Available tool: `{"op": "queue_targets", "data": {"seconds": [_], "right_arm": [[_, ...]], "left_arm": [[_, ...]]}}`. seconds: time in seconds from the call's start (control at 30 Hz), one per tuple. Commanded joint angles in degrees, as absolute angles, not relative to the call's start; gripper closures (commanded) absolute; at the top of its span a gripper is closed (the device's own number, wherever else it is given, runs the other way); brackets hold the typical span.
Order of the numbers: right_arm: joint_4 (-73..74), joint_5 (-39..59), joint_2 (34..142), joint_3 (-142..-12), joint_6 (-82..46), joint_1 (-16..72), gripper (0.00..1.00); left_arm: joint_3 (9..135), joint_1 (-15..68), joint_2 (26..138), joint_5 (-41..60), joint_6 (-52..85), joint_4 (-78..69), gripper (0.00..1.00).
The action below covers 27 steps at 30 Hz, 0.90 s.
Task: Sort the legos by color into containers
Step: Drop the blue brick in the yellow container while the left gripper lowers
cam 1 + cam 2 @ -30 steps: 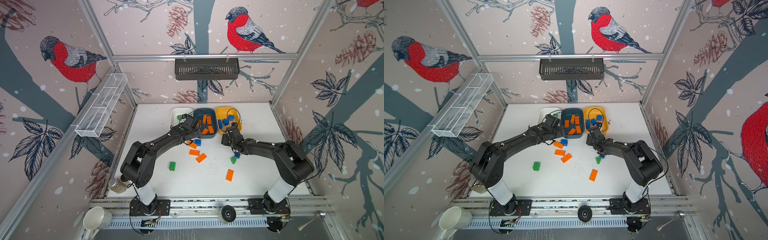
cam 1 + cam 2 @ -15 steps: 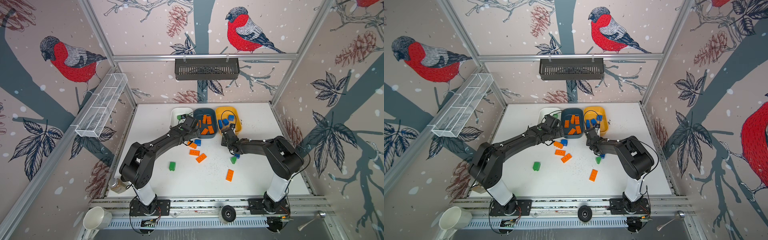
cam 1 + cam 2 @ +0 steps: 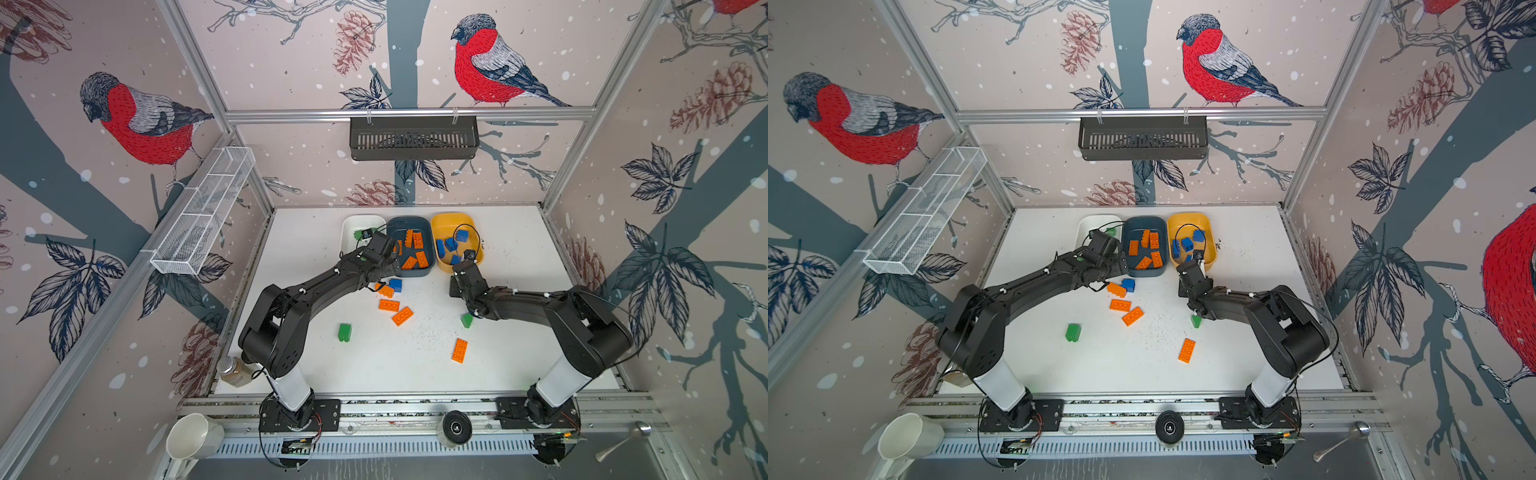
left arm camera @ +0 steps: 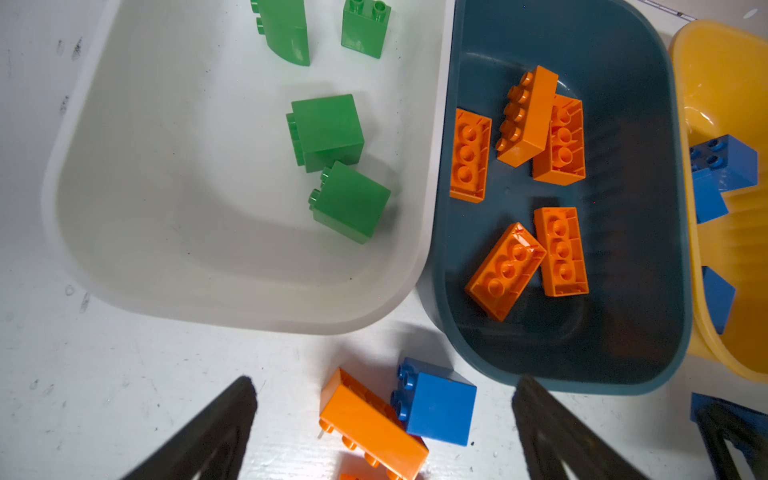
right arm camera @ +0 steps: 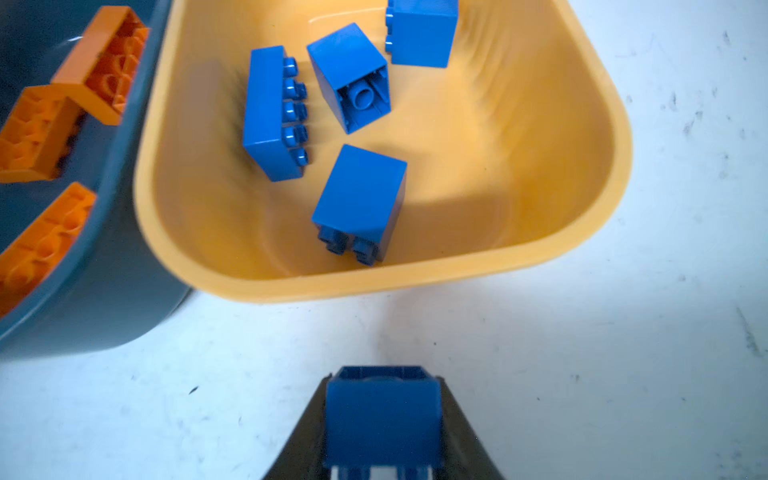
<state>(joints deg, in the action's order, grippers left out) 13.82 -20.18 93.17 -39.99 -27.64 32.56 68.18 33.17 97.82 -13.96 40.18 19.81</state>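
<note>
Blue brick (image 5: pixel 382 419) now clamped in the right gripper (image 5: pixel 383 384).
Its fingers have narrowed since a second ago, just short of the yellow tub (image 5: pixel 436 276); the left gripper (image 4: pixel 384 384) fingers stay wide.

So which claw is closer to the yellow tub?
Right. The right gripper, holding a blue brick, sits just short of the yellow tub's near rim. The left gripper hangs open before the white tub and the teal tub, which lies between.
</note>
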Motion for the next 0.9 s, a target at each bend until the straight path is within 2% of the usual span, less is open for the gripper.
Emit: {"op": "queue_targets", "data": {"seconds": [0.0, 0.27, 0.4, 0.63, 0.87], "right_arm": [[18.2, -16.1, 89.2, -37.3, -22.9, 32.6, 0.72], [22.3, -7.4, 77.4, -32.8, -17.1, 31.3, 0.73], [24.0, -2.2, 75.8, -34.4, -18.9, 28.3, 0.71], [20.0, 1.2, 83.6, -43.9, -20.6, 23.4, 0.71], [8.7, -1.9, 95.2, -56.3, -22.6, 20.8, 0.71]], "left_arm": [[67.9, 33.2, 97.4, -14.4, 40.1, 19.3, 0.03], [67.8, 33.2, 98.1, -13.5, 40.3, 18.6, 0.03], [67.6, 33.2, 97.9, -13.0, 40.4, 18.3, 0.03], [66.8, 33.6, 97.6, -10.9, 40.2, 17.0, 0.03], [65.5, 35.9, 97.6, -12.2, 38.2, 15.7, 0.03]]}}
